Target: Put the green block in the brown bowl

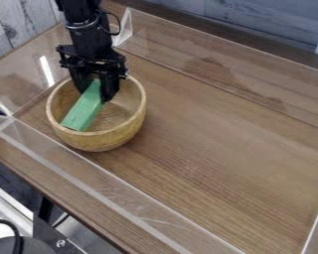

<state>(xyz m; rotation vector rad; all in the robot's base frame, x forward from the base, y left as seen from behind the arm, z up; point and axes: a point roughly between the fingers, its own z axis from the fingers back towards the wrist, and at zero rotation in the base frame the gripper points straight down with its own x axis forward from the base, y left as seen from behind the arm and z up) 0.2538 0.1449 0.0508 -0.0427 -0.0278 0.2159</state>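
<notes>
"Where is the green block (82,109)?"

"In the brown bowl (131,127), over the side toward the bottom left of the view. It lies slanted, its upper end up by the gripper (90,79) and its lower end down near the bowl's front-left wall."

"Is it flat on the bottom?"

"I can't tell from here. The upper end looks raised, but the dark fingers cover that part."

"And the gripper, what is it doing?"

"It seems to have its fingers closed around the block's upper end, though the view is poor there, with black on black. It reaches in over the bowl's far rim."

"What about the arm (82,14)?"

"Black, coming down from the top edge of the picture, left of the middle."

"What carries the bowl?"

"A brown wooden counter (215,149). The bowl sits on its left part, near the left edge."

"Anything beyond that edge?"

"Some black cables (5,226) at the lower left, one of them curved into a loop, and grey wooden boards (5,30) at the upper left."
</notes>
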